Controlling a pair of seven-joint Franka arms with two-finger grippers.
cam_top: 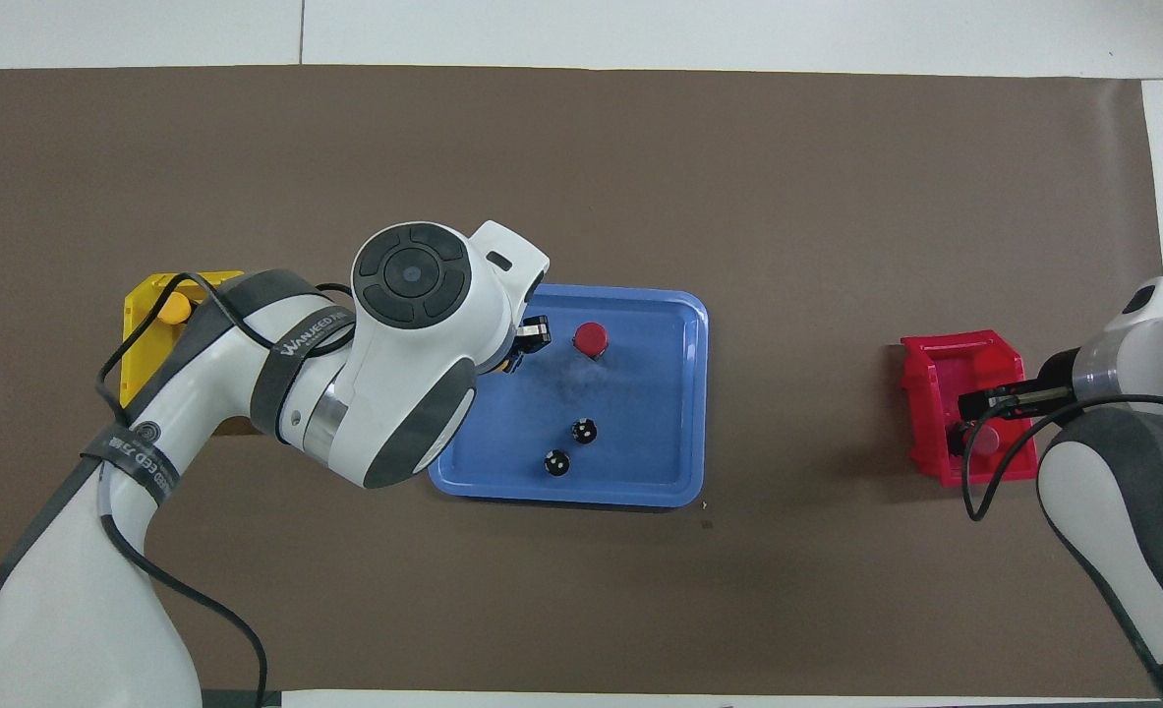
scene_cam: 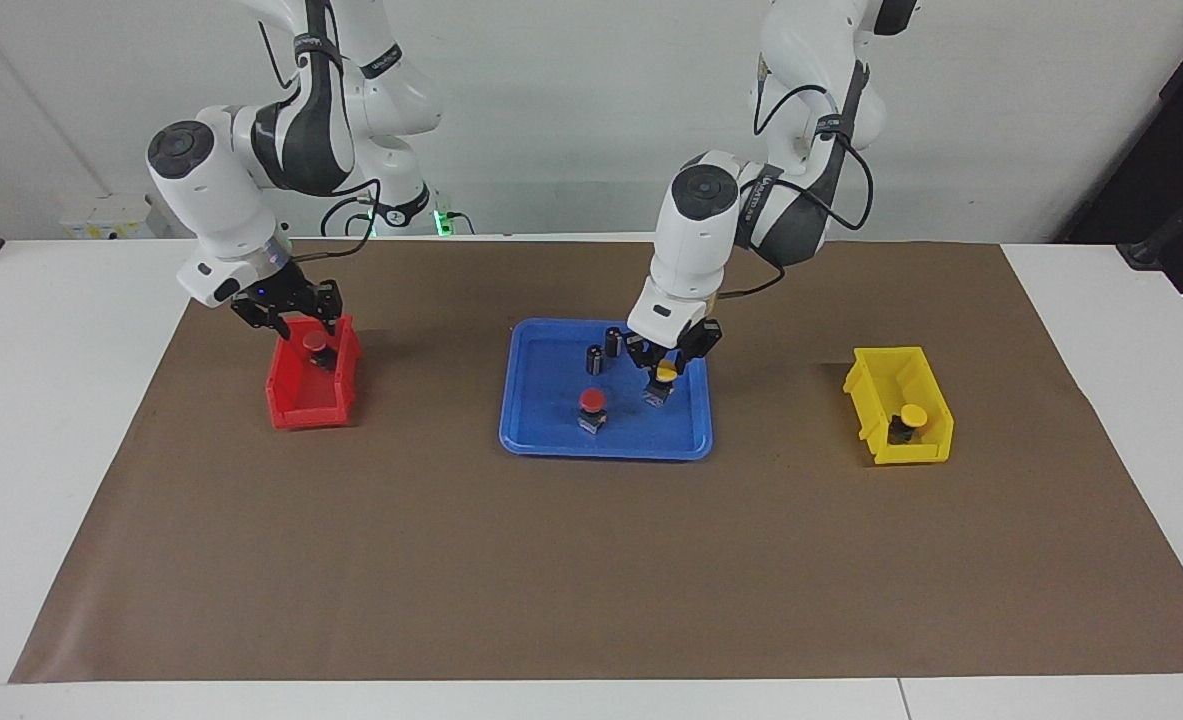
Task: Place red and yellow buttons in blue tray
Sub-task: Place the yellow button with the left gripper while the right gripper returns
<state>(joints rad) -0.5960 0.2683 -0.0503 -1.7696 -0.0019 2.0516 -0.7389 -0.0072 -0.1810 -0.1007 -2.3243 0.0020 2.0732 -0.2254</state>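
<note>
The blue tray [scene_cam: 551, 425] [cam_top: 660, 393] lies mid-table. In it stands a red button [scene_cam: 591, 402] [cam_top: 591, 338]. My left gripper [scene_cam: 667, 368] is low over the tray, down around a yellow button, whose base is held up off the tray floor. In the overhead view the left arm hides the gripper and most of this button. The second red button [scene_cam: 317, 345] [cam_top: 980, 440] sits in the red bin [scene_cam: 301, 405] [cam_top: 935, 393]. My right gripper [scene_cam: 293, 318] [cam_top: 974, 418] is open just above it. The second yellow button [scene_cam: 912, 416] [cam_top: 175, 307] sits in the yellow bin [scene_cam: 876, 385] [cam_top: 139, 329].
Two capless dark grey cylinders [scene_cam: 596, 358] [scene_cam: 613, 338] [cam_top: 584, 430] [cam_top: 555, 462] stand in the tray on its side nearer the robots. A brown mat [scene_cam: 591, 560] covers the table; the red bin is at the right arm's end, the yellow bin at the left arm's.
</note>
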